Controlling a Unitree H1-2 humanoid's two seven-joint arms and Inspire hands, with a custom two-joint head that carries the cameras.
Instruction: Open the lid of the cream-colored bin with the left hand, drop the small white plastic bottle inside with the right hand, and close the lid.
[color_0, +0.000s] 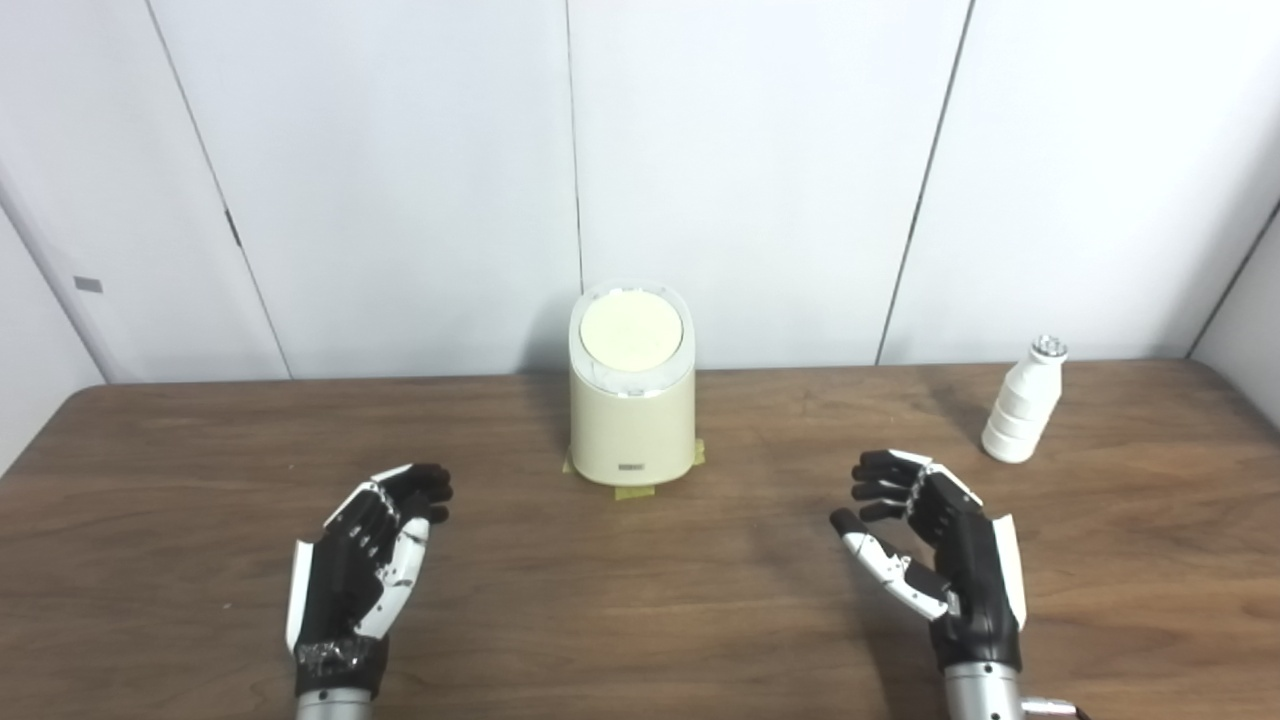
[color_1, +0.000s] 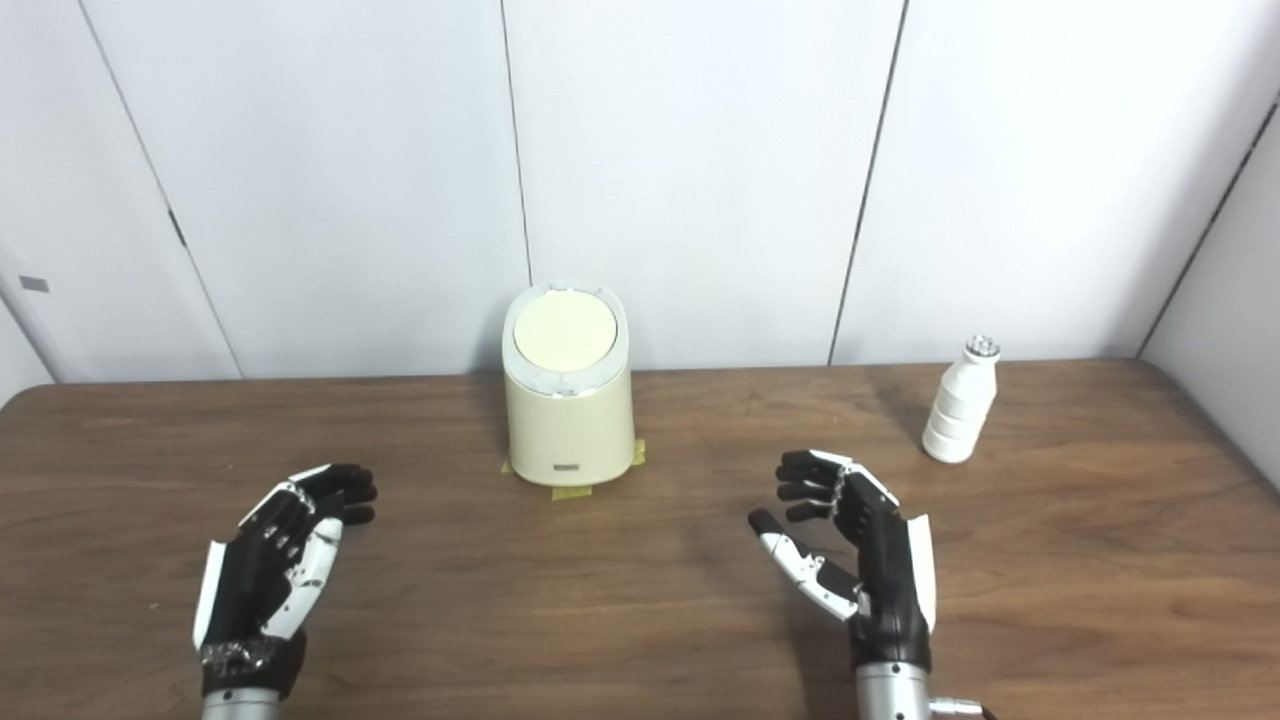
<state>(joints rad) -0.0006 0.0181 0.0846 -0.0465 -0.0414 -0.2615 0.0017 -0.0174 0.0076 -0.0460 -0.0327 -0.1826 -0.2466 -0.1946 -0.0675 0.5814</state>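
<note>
The bin (color_0: 632, 400) stands at the back middle of the table (color_0: 200, 600), its round lid (color_0: 631, 331) down, and the bottle (color_0: 1023, 413) stands upright well to its right. The left hand (color_0: 365, 570) and right hand (color_0: 925, 545) hover apart, fingers loosely spread, holding nothing. The bottle looks light, stiff and easily tipped, probably best gripped around its ribbed body; the lid likely lifts from its front edge.
</note>
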